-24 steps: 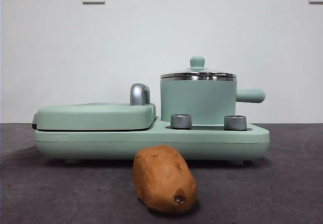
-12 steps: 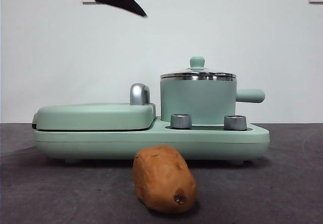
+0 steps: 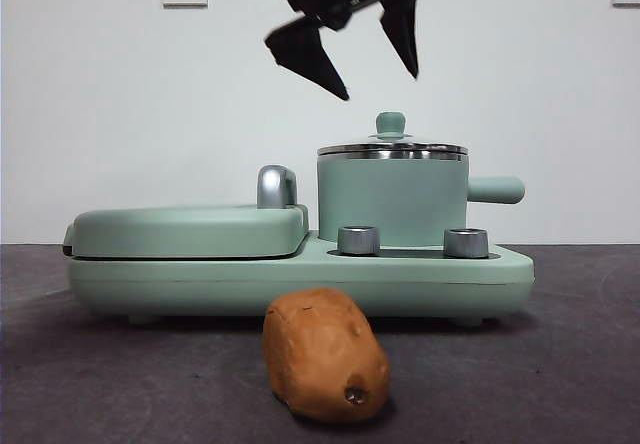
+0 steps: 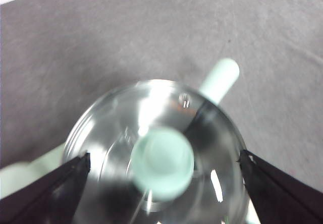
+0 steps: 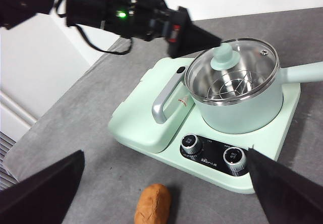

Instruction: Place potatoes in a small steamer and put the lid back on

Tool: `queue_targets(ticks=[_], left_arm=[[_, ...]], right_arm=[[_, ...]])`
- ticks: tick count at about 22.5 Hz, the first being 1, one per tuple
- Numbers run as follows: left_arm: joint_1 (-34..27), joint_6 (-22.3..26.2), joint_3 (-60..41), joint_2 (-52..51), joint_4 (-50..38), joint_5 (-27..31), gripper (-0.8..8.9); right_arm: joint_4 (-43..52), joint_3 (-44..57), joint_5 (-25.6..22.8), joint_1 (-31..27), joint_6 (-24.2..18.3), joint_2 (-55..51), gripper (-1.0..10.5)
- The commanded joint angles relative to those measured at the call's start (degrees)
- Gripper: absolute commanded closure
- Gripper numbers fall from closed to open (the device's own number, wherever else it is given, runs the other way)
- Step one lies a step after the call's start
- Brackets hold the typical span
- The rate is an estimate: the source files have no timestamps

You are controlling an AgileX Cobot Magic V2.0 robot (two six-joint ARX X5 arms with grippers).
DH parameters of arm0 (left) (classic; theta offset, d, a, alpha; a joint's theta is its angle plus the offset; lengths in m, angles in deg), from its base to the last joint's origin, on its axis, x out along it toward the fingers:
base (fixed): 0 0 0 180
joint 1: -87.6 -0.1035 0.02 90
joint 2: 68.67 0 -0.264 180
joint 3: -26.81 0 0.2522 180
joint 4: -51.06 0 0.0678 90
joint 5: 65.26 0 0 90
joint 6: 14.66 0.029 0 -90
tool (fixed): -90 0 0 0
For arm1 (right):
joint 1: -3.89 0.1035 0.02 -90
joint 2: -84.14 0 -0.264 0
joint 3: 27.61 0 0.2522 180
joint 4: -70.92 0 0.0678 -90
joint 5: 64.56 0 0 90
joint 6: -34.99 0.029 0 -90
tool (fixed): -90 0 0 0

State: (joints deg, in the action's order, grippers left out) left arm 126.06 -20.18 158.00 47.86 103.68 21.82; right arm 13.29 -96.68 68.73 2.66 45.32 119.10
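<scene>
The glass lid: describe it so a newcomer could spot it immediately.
Find the mint-green cooker base; at one end stands the small steamer. The lid sits on it, under the open left gripper. Unlike the flat green griddle cover, it is clear glass with a green knob.

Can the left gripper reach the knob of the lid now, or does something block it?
Probably yes: the left gripper hangs open above the lid, and nothing lies between it and the knob.
</scene>
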Motion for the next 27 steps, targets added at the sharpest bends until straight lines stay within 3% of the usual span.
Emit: queue_targets(ticks=[1, 11, 17, 23, 27], left_arm=[[1.11, 0.61, 1.95, 3.15, -1.27, 0.66, 3.50], [2.05, 0.59, 1.95, 5.92, -1.51, 3.02, 3.54], [2.08, 0.61, 1.95, 6.32, -1.18, 3.19, 4.31], [2.08, 3.26, 1.95, 6.34, -0.66, 3.19, 7.45], [2.10, 4.35, 1.95, 6.34, -0.63, 3.23, 7.99]], right_arm=[[0.37, -1.03, -0.09, 0.02, -0.28, 0.22, 4.3], [0.50, -1.03, -0.11, 0.02, -0.55, 0.22, 4.3], [0.52, -1.03, -0.24, 0.02, -0.57, 0.22, 4.3], [0.52, -1.03, -0.26, 0.02, -0.55, 0.22, 4.3], [0.52, -1.03, -0.26, 0.02, -0.55, 0.22, 4.3]])
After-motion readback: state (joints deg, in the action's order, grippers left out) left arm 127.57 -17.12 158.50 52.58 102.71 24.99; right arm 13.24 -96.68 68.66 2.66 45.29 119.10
